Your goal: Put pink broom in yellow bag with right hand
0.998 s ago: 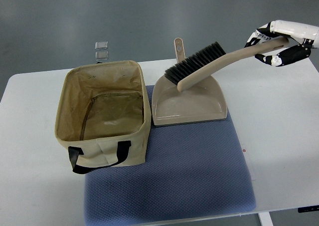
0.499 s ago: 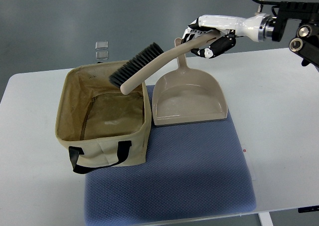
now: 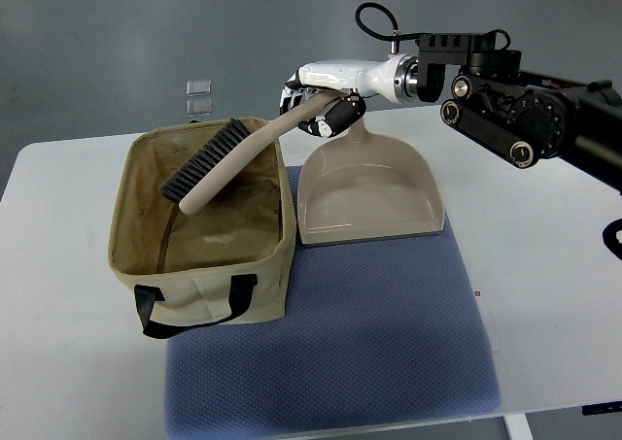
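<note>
Now right hand (image 3: 316,110) (fingers clamped on handle) has swung the pink broom (image 3: 228,163) from dustpan (image 3: 369,192) to over the yellow bag (image 3: 199,217); next is lower and release.

Bag (image 3: 199,275): tan-yellow, black straps. Broom (image 3: 225,164): beige-pink, dark grey bristles. Dustpan (image 3: 367,189): matching beige. Mat (image 3: 369,343): blue, dimpled weave. Table (image 3: 554,265): white. Right hand (image 3: 316,105): white, black.
</note>
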Controlling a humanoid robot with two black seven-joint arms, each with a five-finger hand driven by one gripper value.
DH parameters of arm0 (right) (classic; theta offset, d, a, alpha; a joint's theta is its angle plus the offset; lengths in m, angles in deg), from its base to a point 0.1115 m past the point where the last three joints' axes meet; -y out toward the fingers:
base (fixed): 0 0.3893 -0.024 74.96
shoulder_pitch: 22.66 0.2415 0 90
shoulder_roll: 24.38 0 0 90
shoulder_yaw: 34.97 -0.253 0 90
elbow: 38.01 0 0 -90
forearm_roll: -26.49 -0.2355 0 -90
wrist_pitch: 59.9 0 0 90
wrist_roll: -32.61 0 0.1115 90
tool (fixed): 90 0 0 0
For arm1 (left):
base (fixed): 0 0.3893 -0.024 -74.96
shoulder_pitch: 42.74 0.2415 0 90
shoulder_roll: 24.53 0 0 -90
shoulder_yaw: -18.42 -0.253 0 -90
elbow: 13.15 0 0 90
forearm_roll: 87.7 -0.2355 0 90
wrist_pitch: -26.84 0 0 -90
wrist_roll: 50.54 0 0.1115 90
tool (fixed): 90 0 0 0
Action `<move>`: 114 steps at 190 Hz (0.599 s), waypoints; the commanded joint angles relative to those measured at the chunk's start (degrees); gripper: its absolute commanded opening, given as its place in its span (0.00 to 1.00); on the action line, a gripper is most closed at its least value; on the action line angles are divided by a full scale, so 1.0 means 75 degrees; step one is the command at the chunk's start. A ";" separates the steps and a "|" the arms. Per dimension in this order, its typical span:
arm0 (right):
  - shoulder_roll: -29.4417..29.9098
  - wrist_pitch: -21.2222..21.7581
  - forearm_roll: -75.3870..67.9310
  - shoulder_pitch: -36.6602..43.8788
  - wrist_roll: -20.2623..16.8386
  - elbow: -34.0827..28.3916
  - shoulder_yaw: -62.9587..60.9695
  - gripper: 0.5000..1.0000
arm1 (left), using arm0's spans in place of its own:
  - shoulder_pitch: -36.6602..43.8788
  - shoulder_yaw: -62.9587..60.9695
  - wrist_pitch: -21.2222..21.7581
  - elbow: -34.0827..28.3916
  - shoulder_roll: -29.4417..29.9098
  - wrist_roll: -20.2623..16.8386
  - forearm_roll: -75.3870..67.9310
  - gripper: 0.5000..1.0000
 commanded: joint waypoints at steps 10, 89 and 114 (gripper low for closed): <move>0.0041 -0.0118 0.0005 -0.0002 0.0003 0.0016 -0.0015 0.00 | 0.0000 0.0000 0.0000 0.0001 0.0000 0.0002 0.0000 1.00; -0.0088 -0.0411 -0.0183 -0.0107 0.0074 -0.0101 -0.0250 0.75 | 0.0000 0.0000 0.0000 0.0001 0.0000 0.0002 0.0000 1.00; -0.0135 -0.0329 -0.0194 -0.0142 0.0074 -0.0171 -0.0777 0.79 | 0.0000 0.0000 0.0000 0.0001 0.0000 0.0002 0.0000 1.00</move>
